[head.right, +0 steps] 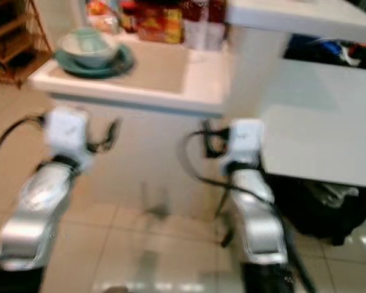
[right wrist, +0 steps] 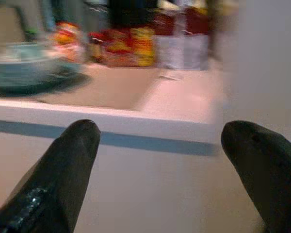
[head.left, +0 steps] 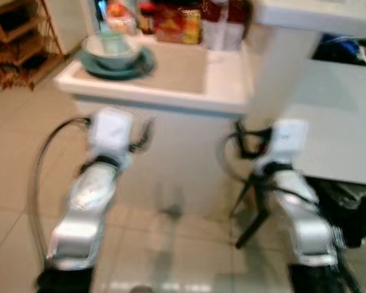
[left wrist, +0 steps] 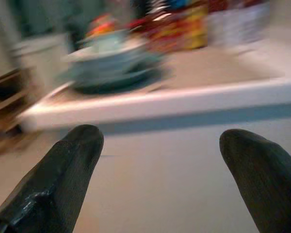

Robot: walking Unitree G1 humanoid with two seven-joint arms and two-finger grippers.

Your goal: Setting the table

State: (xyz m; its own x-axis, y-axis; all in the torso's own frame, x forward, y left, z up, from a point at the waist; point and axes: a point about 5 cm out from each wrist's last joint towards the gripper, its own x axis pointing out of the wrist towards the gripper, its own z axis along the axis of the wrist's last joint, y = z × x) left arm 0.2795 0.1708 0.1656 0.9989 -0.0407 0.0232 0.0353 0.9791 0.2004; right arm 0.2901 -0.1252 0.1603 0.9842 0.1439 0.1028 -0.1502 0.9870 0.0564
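A pale green bowl (head.left: 113, 46) sits on a dark teal plate (head.left: 119, 67) at the left end of a white counter (head.left: 165, 97). The picture is blurred. Both silver arms reach forward below the counter's front edge, the left arm (head.left: 88, 195) under the plate's end and the right arm (head.left: 296, 210) further right. My left gripper (left wrist: 160, 141) is open and holds nothing, and the bowl (left wrist: 109, 48) lies beyond and above it. My right gripper (right wrist: 157, 133) is open too and faces the counter's edge (right wrist: 111, 121).
Red and yellow packets (head.left: 180, 24) and a clear bag (head.left: 222, 27) line the back of the counter. A wooden rack (head.left: 18, 43) stands at the far left. A grey table (head.left: 335, 122) lies to the right, with dark clutter (head.left: 348, 207) beneath it. The floor is tiled.
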